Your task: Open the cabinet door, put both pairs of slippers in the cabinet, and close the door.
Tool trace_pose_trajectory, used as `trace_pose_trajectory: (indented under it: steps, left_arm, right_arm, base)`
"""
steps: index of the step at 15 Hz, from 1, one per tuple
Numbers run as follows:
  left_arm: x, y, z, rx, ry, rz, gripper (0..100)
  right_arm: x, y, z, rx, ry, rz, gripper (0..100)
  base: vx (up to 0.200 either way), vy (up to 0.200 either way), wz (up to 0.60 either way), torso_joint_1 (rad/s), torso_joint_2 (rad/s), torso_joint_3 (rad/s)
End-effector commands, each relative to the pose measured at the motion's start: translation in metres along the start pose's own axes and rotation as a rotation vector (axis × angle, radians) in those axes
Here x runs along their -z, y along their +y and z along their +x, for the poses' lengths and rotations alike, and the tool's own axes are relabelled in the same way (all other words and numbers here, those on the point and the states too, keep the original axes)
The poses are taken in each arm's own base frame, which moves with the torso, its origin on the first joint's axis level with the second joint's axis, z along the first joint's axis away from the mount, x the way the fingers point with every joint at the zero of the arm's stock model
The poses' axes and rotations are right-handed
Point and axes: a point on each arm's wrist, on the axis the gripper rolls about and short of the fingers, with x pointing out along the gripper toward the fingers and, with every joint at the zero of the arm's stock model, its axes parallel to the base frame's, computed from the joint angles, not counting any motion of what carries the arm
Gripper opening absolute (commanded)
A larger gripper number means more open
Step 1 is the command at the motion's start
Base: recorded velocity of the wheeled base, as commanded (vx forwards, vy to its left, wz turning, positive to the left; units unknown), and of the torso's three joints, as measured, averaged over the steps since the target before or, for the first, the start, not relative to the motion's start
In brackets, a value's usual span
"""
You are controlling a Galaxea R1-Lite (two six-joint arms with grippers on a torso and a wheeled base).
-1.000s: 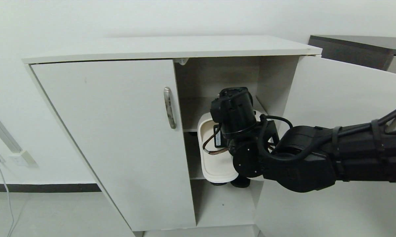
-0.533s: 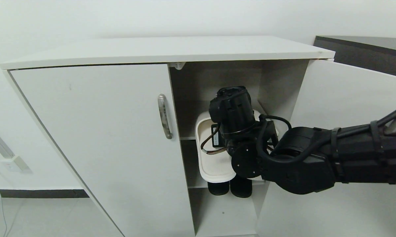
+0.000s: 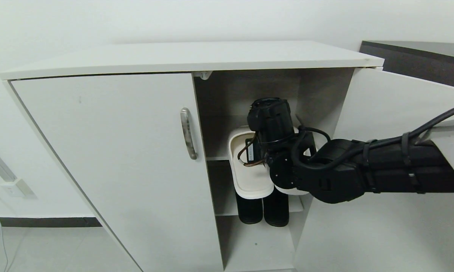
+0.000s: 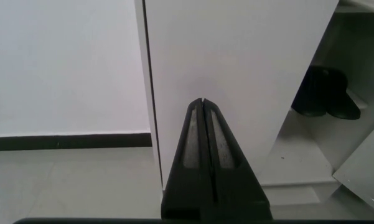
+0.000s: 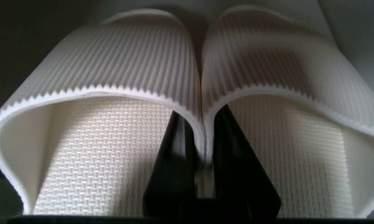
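The white cabinet has its left door closed and its right door swung open. My right gripper is shut on the pair of white slippers, pinching their two inner walls together. It holds them in the opening at the height of the middle shelf, toes inward. A pair of black slippers lies on the shelf below, heels outward, also seen as black slippers. My left gripper is shut on nothing, low in front of the closed left door.
The left door carries a metal handle near the opening. A dark grey unit stands behind the open door at the right. A wall socket sits low on the left wall. The bottom compartment has free floor.
The head camera shifted early on. Since then my right arm has pushed the white slippers deeper and a little higher into the cabinet, uncovering more of the black pair below.
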Motion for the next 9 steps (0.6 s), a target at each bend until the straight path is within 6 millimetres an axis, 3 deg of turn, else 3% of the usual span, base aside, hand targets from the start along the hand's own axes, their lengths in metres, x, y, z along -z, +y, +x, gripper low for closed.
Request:
trace_pose_trajectory:
  steps: [1,9]
  left_arm:
    - [0.0,0.0,0.0,-0.001,0.002,0.0,0]
    - [0.0,0.0,0.0,-0.006,0.0,-0.008,0]
  right_arm:
    - [0.001,0.001,0.011,0.011,-0.001,0.0,0]
    - [-0.027,-0.01,0.034,0.008,-0.001,0.023,0]
  base:
    - [0.0,0.0,0.0,0.0,0.0,0.0]
    - [0.0,0.0,0.0,0.0,0.0,0.0]
